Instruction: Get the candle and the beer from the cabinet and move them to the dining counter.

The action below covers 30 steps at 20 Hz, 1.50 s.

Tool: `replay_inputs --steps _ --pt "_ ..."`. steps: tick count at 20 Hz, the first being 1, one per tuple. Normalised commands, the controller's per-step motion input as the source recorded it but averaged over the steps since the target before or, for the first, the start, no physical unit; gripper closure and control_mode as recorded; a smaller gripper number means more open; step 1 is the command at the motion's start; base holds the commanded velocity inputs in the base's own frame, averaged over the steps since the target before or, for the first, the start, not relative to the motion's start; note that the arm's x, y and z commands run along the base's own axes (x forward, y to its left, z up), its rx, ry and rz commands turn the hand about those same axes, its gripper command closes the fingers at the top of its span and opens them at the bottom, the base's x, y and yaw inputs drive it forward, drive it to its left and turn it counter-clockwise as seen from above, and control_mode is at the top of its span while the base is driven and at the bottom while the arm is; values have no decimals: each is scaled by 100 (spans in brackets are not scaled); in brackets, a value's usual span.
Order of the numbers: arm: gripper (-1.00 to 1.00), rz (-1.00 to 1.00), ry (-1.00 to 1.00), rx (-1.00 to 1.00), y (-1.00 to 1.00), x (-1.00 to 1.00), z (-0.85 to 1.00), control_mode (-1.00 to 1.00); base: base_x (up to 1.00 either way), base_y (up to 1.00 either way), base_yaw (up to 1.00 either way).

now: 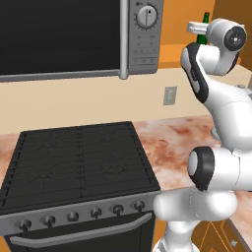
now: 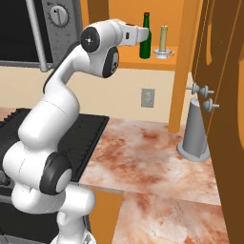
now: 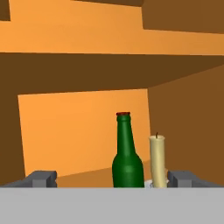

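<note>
The beer (image 3: 127, 159), a dark green bottle with a red cap, stands upright on the orange shelf of the cabinet (image 3: 78, 131). The pale candle (image 3: 158, 161) stands upright close to its right on a small holder. My gripper (image 3: 113, 179) is open, its fingertips (image 3: 42, 178) wide apart, level with both things and short of them. From the right base view the hand (image 2: 142, 34) is raised just left of the beer (image 2: 146, 40) and the candle (image 2: 163, 38). The left base view has the bottle's top (image 1: 205, 18) behind the hand (image 1: 196, 27). The dining counter is out of view.
The cabinet's door (image 2: 224, 71) hangs open at the right, its knobs (image 2: 202, 90) sticking out. A grey canister (image 2: 194, 133) stands on the marbled counter (image 2: 143, 152) below. A black stove (image 1: 78, 157) lies to the left, with a microwave (image 1: 74, 34) above it.
</note>
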Motion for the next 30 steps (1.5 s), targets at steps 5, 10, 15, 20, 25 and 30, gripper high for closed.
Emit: replay_inputs --steps 5,10,15,20,25,30 --pt "-100 0 0 0 -11 13 11 -100 0 0 0" --pt "-100 0 0 0 -9 11 0 -100 0 0 0" --pt "-100 0 0 0 -5 21 0 -100 0 0 0" --pt "-100 0 0 0 -1 27 0 -100 0 0 0" --pt "-100 0 1 0 -8 29 0 -100 0 0 0" --pt "-100 0 4 0 -14 22 0 -100 0 0 0"
